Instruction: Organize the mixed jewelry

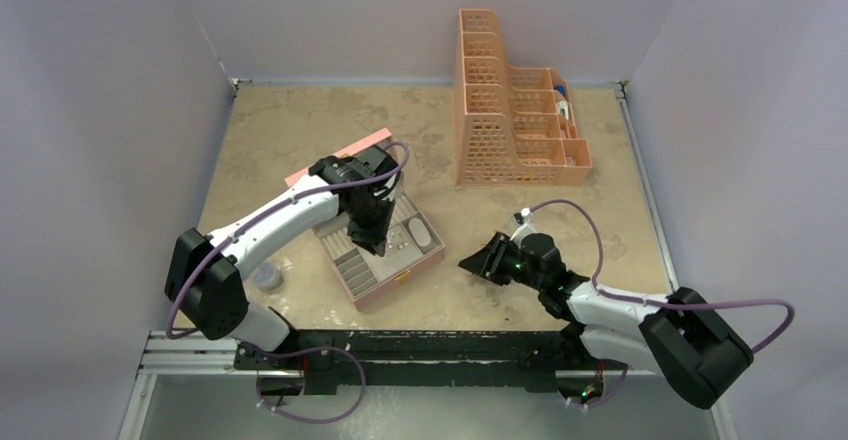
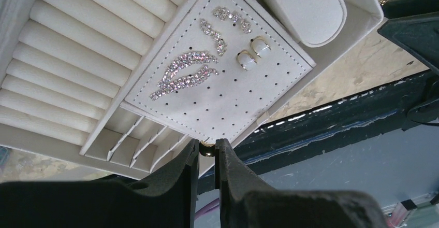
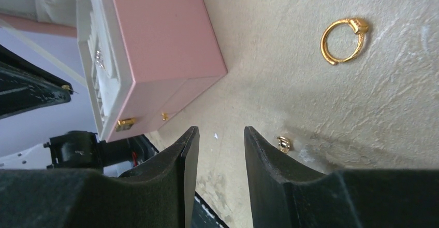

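Observation:
The pink jewelry box [image 1: 385,250] stands open near the table's middle; it also shows in the right wrist view [image 3: 165,36]. My left gripper [image 2: 207,147] hovers over the box's white earring pad [image 2: 222,83] and is shut on a small gold earring [image 2: 207,148]. On the pad lie several silvery rhinestone pieces [image 2: 184,72] and two white oval studs [image 2: 253,54]. My right gripper [image 3: 220,134] is open and empty, low over the table right of the box. A gold ring [image 3: 341,41] and a small gold earring [image 3: 283,144] lie on the table beside it.
An orange perforated organizer [image 1: 515,110] stands at the back right. A grey round disc [image 1: 266,277] lies left of the box. The box has white ring rolls [image 2: 77,57] and a white pillow [image 2: 305,5]. The dark table rail [image 1: 420,350] runs along the near edge.

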Controlling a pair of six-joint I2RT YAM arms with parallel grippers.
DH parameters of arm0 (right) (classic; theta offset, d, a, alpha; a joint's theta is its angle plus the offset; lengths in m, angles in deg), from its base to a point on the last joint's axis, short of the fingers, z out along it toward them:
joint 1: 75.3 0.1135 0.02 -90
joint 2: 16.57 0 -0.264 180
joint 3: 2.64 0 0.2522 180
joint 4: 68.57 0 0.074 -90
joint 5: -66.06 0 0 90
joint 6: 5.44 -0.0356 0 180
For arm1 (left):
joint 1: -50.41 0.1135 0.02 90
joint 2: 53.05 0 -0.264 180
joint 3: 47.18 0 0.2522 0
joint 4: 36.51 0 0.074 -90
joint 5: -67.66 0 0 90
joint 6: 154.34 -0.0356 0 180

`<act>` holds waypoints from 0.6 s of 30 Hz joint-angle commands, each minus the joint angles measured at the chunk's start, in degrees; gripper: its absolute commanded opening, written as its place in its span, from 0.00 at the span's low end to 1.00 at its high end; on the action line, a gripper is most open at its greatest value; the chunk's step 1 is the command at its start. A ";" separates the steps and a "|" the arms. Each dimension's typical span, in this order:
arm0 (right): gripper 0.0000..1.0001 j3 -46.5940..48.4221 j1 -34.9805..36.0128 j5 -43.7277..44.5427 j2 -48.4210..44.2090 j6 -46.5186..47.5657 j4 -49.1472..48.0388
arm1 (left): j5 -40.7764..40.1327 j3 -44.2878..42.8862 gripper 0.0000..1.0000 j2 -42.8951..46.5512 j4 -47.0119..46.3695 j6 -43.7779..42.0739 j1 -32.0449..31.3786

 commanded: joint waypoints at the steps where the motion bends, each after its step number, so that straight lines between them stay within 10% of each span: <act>1: 0.41 1.41 0.33 -3.75 4.07 2.89 -5.60 | 0.73 -2.05 0.15 -0.74 0.82 -2.42 -0.22; 18: 0.40 3.17 0.33 -5.25 10.69 4.62 -7.63 | 1.18 0.78 0.14 -2.97 0.23 -4.09 -0.22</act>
